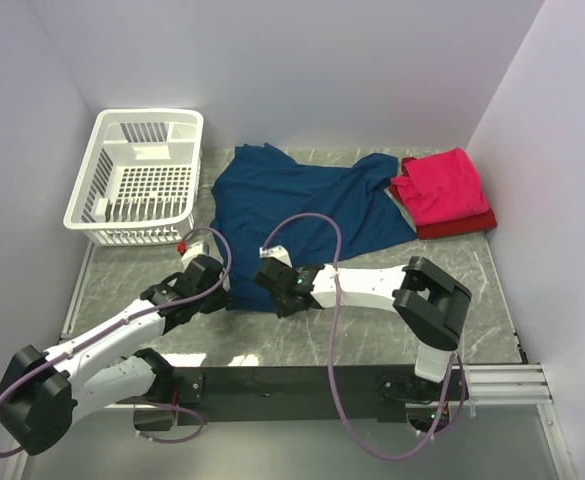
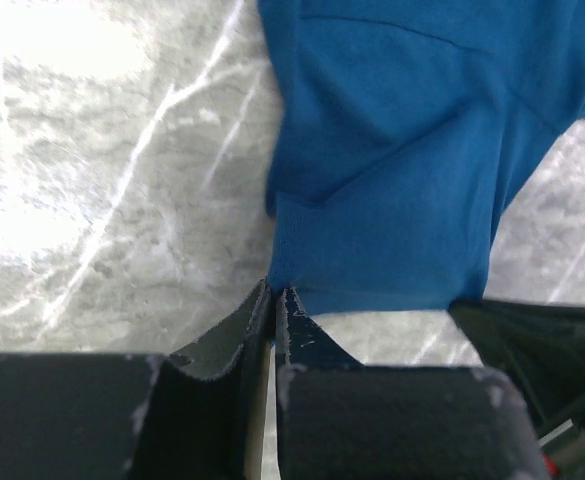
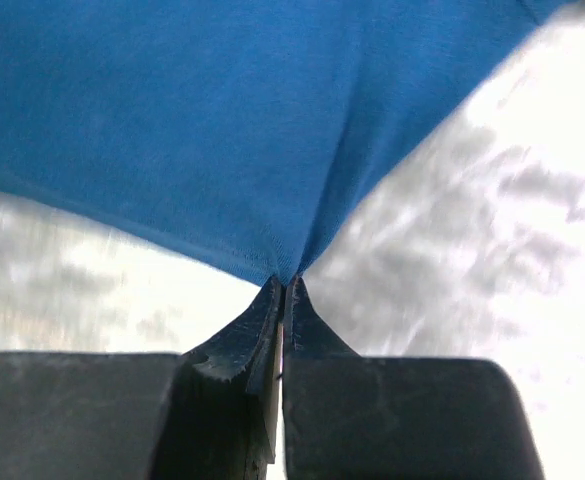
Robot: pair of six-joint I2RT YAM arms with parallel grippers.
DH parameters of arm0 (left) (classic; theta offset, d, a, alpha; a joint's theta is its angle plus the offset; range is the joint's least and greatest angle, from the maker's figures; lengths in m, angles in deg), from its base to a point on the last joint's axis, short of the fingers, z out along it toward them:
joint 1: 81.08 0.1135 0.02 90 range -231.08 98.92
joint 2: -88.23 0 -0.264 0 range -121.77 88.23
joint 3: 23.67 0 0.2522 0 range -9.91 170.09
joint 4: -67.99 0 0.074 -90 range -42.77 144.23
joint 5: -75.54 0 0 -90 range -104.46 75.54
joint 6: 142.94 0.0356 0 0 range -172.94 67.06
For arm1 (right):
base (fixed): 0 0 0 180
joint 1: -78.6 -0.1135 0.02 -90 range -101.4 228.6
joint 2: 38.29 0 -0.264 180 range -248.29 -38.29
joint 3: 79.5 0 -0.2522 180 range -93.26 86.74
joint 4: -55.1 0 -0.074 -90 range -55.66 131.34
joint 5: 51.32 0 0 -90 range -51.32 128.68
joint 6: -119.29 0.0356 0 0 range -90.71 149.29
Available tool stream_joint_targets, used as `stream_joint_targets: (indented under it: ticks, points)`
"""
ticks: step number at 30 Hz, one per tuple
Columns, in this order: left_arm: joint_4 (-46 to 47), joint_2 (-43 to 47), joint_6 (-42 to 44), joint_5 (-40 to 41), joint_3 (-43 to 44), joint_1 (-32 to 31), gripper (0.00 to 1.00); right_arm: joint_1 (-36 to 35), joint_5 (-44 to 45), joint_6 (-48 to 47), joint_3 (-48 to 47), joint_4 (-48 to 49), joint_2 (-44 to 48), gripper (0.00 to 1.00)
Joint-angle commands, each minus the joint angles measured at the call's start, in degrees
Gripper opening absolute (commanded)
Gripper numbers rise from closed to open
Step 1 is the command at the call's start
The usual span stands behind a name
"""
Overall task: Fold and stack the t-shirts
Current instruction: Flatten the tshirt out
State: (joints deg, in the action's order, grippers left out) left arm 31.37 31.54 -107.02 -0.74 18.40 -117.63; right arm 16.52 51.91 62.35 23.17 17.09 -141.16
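Note:
A navy blue t-shirt (image 1: 302, 210) lies spread and rumpled across the middle of the table, its print hidden. My left gripper (image 1: 219, 290) is shut on the shirt's near left corner (image 2: 292, 285). Just to the right, my right gripper (image 1: 275, 290) is shut on the shirt's near edge (image 3: 290, 272), the cloth puckering at its fingertips. The left wrist view shows the shirt (image 2: 412, 150) hanging in folds above the jaws. At the back right a folded pinkish-red t-shirt (image 1: 440, 185) rests on top of a darker red one (image 1: 462, 226).
A white slotted plastic basket (image 1: 137, 178) stands at the back left. Grey marble tabletop (image 1: 372, 330) runs along the near side, ending at a black base rail (image 1: 302, 382). White walls close in on the left, back and right.

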Motion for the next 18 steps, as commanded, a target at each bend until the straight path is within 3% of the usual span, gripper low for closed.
stream_joint_targets:
  ticks: [1,5,8,14,18]
  points:
    - [-1.4,1.8,1.3,-2.4,-0.3,0.3,0.1,-2.2,-1.5,-0.7,1.3,-5.0,4.6,0.0]
    - [-1.8,3.1,0.7,-4.9,-1.6,0.2,0.12,-4.4,-1.5,0.0,1.9,-8.3,5.7,0.0]
    - [-1.9,3.8,0.0,-6.8,-2.5,-0.1,0.2,-5.9,-2.6,0.3,2.0,-9.3,6.7,0.0]
    - [-7.8,8.3,-3.0,-4.6,-0.3,-2.6,0.56,-8.0,-4.5,1.0,2.5,-9.8,7.7,0.0]
    - [-11.1,11.0,-3.0,-0.5,3.6,-2.7,0.75,-7.9,-3.0,1.0,1.8,-11.5,9.4,0.25]
